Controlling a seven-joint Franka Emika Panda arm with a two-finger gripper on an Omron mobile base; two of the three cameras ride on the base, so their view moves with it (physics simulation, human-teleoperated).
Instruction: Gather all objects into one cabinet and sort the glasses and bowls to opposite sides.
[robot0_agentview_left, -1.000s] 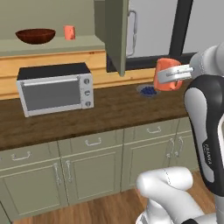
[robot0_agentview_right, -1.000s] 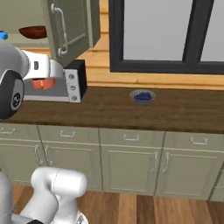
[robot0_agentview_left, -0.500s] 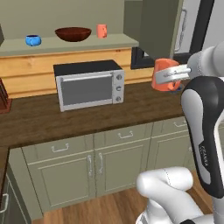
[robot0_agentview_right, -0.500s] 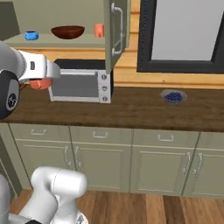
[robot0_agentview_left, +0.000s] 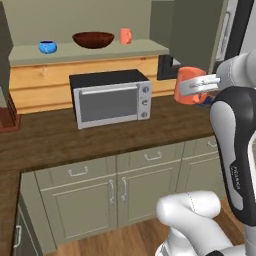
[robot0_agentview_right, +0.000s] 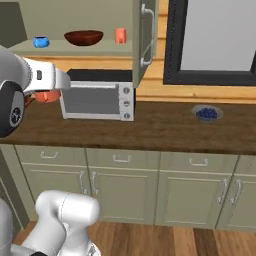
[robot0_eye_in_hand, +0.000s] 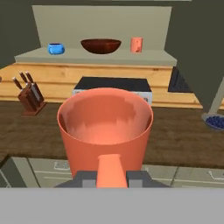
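You've got the orange mug (robot0_eye_in_hand: 105, 131) clamped by its side handle in the fingers (robot0_eye_in_hand: 111, 177), carried in the air over the wooden tabletop (robot0_agentview_left: 100, 135), in front of and below the open cabinet (robot0_agentview_left: 75, 30). It looks like a light, rigid, smooth-glazed cup, probably a bit slick and breakable if dropped; a handle pinch leaves the body hanging off to one side, so expect it to want to swing or tip, keep it upright and move gently. In the hand view it sits mouth up, empty, walls slightly tapered. On the pale shelf (robot0_agentview_left: 145, 49) inside the cabinet sit the small blue bowl (robot0_agentview_left: 47, 47) at the left, the wide dark brown bowl (robot0_agentview_left: 93, 39) just right of it with a gap between, and the plain orange cup (robot0_agentview_left: 125, 35) further right, near the brown bowl but apart. Both bowls are round and glossy, the brown one shallow and broad. My guess: the mug belongs beside the orange cup on the right end, where bare shelf remains. The flat olive door (robot0_agentview_right: 142, 37) hangs open with its long grey bar handle (robot0_agentview_right: 148, 35). Below the shelf, a boxy grey microwave (robot0_agentview_left: 110, 97); a knife block (robot0_eye_in_hand: 28, 96) stands left, a small dish of blueberries (robot0_agentview_right: 206, 113) far right on the tabletop.
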